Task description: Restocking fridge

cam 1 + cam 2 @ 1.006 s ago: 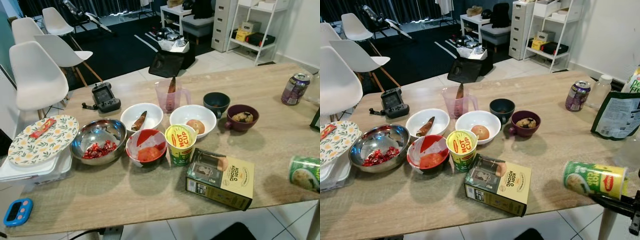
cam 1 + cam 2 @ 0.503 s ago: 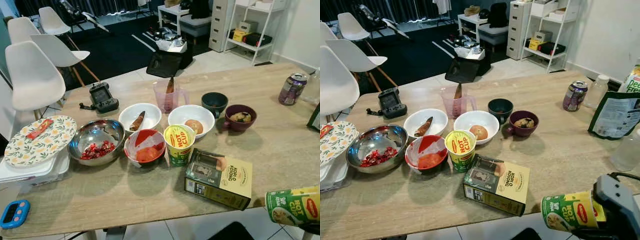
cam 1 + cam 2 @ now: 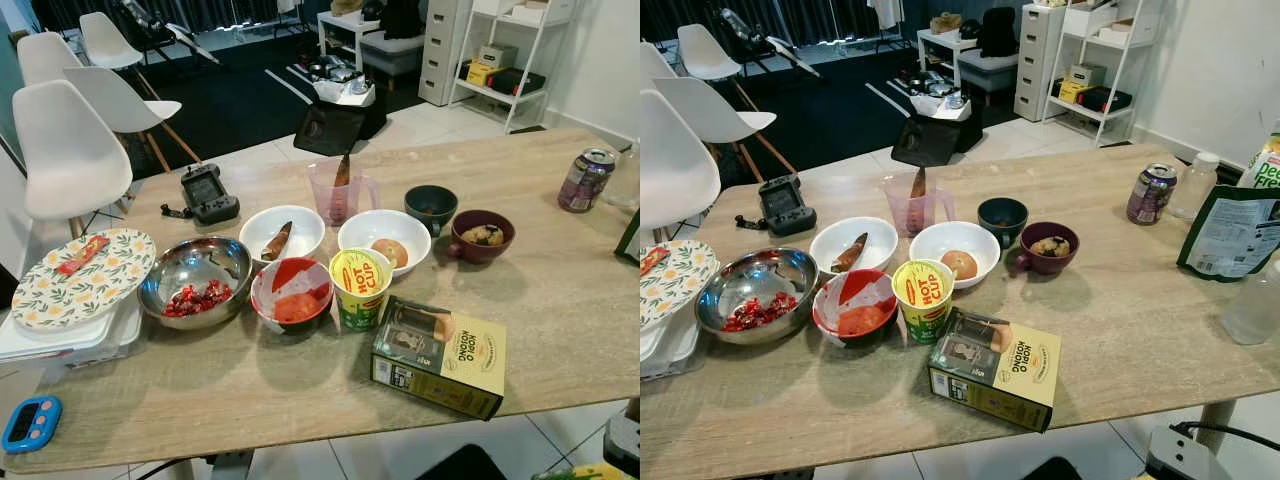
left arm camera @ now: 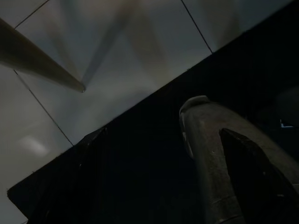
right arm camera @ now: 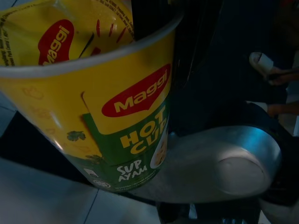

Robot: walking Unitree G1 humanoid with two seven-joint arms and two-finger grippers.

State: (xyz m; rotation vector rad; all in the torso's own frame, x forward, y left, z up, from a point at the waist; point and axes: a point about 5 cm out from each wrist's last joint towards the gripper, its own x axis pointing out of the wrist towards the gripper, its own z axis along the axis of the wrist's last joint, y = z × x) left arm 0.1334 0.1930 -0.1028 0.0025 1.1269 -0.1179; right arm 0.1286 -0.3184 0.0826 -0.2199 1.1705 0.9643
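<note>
My right fingers (image 5: 140, 18) pinch a Maggi noodle cup (image 5: 93, 93) below the counter (image 3: 1120, 330); my left fingers' state I cannot tell.

A yellow-and-green Maggi Hot Cup noodle cup (image 5: 100, 100), sealed with a foil lid, sits tilted and large at the upper left of the right wrist frame.

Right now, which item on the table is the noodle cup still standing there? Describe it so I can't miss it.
Start at the long wooden table. Near its front edge, a row of bowls runs from a steel bowl to a red bowl. The Hot Cup stands upright between that red bowl and the flat yellow box, the only yellow-lidded green cup.
</note>
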